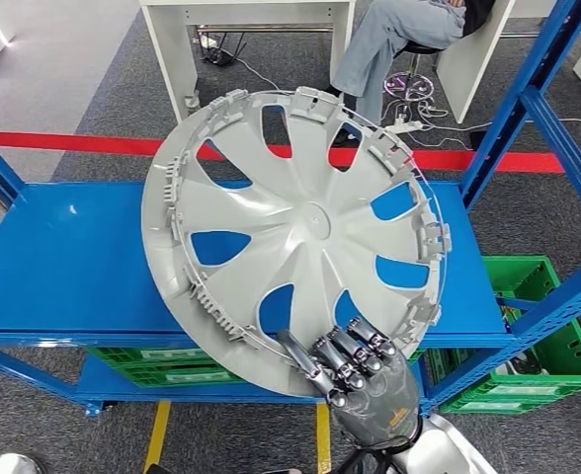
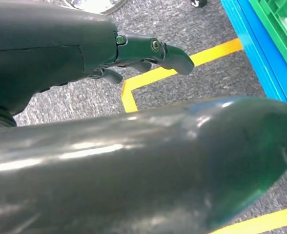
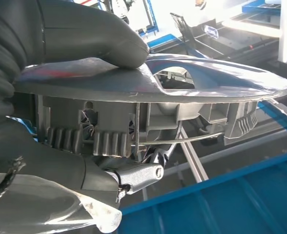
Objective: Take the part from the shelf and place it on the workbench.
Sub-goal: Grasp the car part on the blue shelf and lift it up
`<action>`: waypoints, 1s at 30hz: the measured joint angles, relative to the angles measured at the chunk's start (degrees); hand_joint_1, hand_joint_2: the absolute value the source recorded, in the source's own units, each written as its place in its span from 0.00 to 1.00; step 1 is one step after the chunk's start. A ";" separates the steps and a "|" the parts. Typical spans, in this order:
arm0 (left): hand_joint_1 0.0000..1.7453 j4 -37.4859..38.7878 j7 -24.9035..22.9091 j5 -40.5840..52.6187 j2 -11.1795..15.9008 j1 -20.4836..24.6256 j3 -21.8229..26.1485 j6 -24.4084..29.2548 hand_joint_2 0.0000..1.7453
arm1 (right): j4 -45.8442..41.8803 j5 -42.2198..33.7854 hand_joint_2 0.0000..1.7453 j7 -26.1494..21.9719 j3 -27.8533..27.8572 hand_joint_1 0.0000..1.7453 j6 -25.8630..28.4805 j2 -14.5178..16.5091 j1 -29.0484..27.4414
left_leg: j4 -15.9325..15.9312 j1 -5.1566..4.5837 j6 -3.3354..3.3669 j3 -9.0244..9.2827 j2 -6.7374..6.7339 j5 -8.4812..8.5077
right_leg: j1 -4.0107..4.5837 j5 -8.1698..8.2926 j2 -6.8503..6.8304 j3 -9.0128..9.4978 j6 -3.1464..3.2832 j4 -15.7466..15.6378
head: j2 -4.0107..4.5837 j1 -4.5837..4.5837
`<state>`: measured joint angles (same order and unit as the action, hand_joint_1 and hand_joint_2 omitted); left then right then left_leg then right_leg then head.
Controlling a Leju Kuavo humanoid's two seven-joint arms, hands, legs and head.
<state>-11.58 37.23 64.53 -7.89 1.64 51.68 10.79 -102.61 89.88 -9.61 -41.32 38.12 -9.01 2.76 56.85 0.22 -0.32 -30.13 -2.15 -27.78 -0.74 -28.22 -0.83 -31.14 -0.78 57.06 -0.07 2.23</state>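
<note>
right hand (image 1: 362,380) – grips wheel cover (image 1: 294,232) rim – above blue shelf (image 1: 63,262)

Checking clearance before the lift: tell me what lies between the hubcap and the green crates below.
The blue shelf deck lies between them in the head view: the hubcap sits above it, the green crates beneath.

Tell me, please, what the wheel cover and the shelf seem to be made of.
Wheel cover: probably moulded plastic, matt grey on this ribbed back side; small clips and ribs line its rim. The right hand grips its edge.
Shelf: likely painted metal, smooth glossy blue, with faint reflections on its flat deck.
</note>
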 joint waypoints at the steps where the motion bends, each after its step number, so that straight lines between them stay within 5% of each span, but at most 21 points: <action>1: 0.00 0.00 -0.13 0.12 0.04 -0.01 -0.01 0.23 0.00 | 0.09 0.00 1.00 0.16 -0.11 1.00 0.00 0.00 0.05 | 0.12 -0.01 0.07 -0.07 0.00 -0.04 | -0.01 0.03 -0.01 -0.01 -0.07 0.00 | 0.00 0.00; 5: 0.00 0.00 -0.52 0.37 0.13 -0.09 -0.01 0.75 0.00 | 0.29 0.00 1.00 0.84 -0.78 1.00 0.00 0.00 0.33 | 0.19 -0.04 0.85 -0.31 0.01 0.30 | -0.13 0.41 -0.02 -0.01 -0.83 -0.12 | 0.00 0.00; 7: 0.00 0.00 -0.65 0.48 0.10 -0.03 -0.01 0.91 0.00 | 0.34 0.00 1.00 1.15 -0.95 1.00 0.00 0.00 0.48 | -0.55 0.21 1.51 -0.35 -0.09 1.06 | -0.16 -0.93 0.18 -0.71 -1.25 1.01 | 0.00 0.06; 10: 0.00 0.00 -0.78 0.62 0.07 0.01 0.01 1.08 0.00 | 0.56 0.00 1.00 1.43 -1.19 1.00 0.00 0.00 0.73 | -0.95 0.38 1.98 -1.06 -0.17 1.85 | -0.30 -6.79 0.61 -4.76 -1.71 10.61 | 0.00 0.20; 12: 0.00 0.00 -0.85 0.69 0.05 -0.07 0.00 1.13 0.00 | 0.85 0.00 1.00 1.52 -1.38 1.00 0.00 0.00 0.78 | -0.86 0.42 1.83 -1.64 -0.17 2.20 | -0.50 -8.43 0.65 -6.65 -2.11 15.96 | 0.00 0.20; 13: 0.00 0.00 -0.87 0.70 0.03 -0.09 0.01 1.14 0.00 | 0.99 0.00 1.00 1.56 -1.45 1.00 0.00 0.00 0.81 | -0.73 0.50 1.70 -1.87 -0.16 2.34 | -0.64 -7.50 0.62 -6.08 -2.28 15.39 | 0.00 0.21; 16: 0.00 -0.01 -0.89 0.69 0.00 -0.06 -0.01 1.15 0.00 | 1.22 0.00 1.00 1.69 -1.66 1.00 0.00 0.00 1.17 | 0.23 0.82 0.90 -2.67 -0.12 2.45 | -1.02 -2.76 0.23 -0.03 -2.81 4.82 | 0.00 0.30; 18: 0.00 -0.02 -0.92 0.70 0.04 -0.05 -0.01 1.19 0.00 | 1.30 0.00 1.00 1.74 -1.77 1.00 0.00 0.00 1.39 | 0.92 0.66 0.05 -3.27 -0.08 2.66 | -0.93 -2.20 0.15 1.93 -2.51 1.08 | 0.00 0.43; 21: 0.00 -0.02 -0.97 0.72 0.05 -0.12 -0.01 1.23 0.00 | 1.34 0.00 1.00 1.80 -1.92 1.00 0.00 0.00 1.41 | 1.36 0.68 -0.97 -3.84 0.06 2.87 | -0.79 -1.89 0.52 1.13 -0.99 1.31 | 0.00 0.39; 24: 0.00 -0.02 -1.06 0.72 0.07 -0.19 -0.01 1.23 0.00 | 1.37 -0.01 1.00 2.08 -2.14 1.00 0.00 0.06 1.66 | 7.15 0.88 -1.62 -6.10 1.13 -2.71 | -0.73 -0.76 0.61 -0.36 0.92 1.35 | 0.00 0.21; 26: 0.00 -0.02 -1.15 0.72 0.06 -0.25 -0.01 1.23 0.00 | 1.45 0.00 1.00 2.25 -2.27 1.00 0.00 0.10 1.78 | 14.64 0.86 -1.61 -8.18 1.58 -7.28 | -0.42 0.10 0.71 -1.60 1.56 1.40 | 0.00 0.14; 27: 0.00 -0.02 -1.19 0.72 0.05 -0.26 -0.01 1.23 0.00 | 1.51 0.00 1.00 2.32 -2.34 1.00 0.00 0.11 1.80 | 16.98 0.84 -1.48 -8.43 1.64 -8.08 | -0.24 0.52 0.77 -2.15 1.68 1.43 | 0.00 0.14; 28: 0.00 -0.02 -1.21 0.72 0.05 -0.27 -0.01 1.23 0.00 | 1.56 0.00 1.00 2.42 -2.41 1.00 0.00 0.11 1.81 | 17.35 0.79 -1.25 -7.76 1.67 -7.70 | -0.04 0.93 0.84 -2.65 1.72 1.47 | 0.00 0.15; 30: 0.00 -0.02 -1.23 0.72 0.07 -0.26 -0.01 1.23 0.00 | 1.61 0.00 1.00 2.62 -2.57 1.00 0.00 0.11 1.85 | 11.79 0.51 -0.36 -3.47 1.87 -4.67 | 0.33 1.68 1.04 -3.48 1.63 1.50 | 0.00 0.15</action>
<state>-11.61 36.00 65.24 -7.82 1.38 51.67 12.02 -101.00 89.88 -6.99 -43.89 38.12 -8.89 4.61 68.64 0.74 -0.68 -33.60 -0.28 -32.45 -0.41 -26.54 0.21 -34.62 0.85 58.56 -0.07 2.38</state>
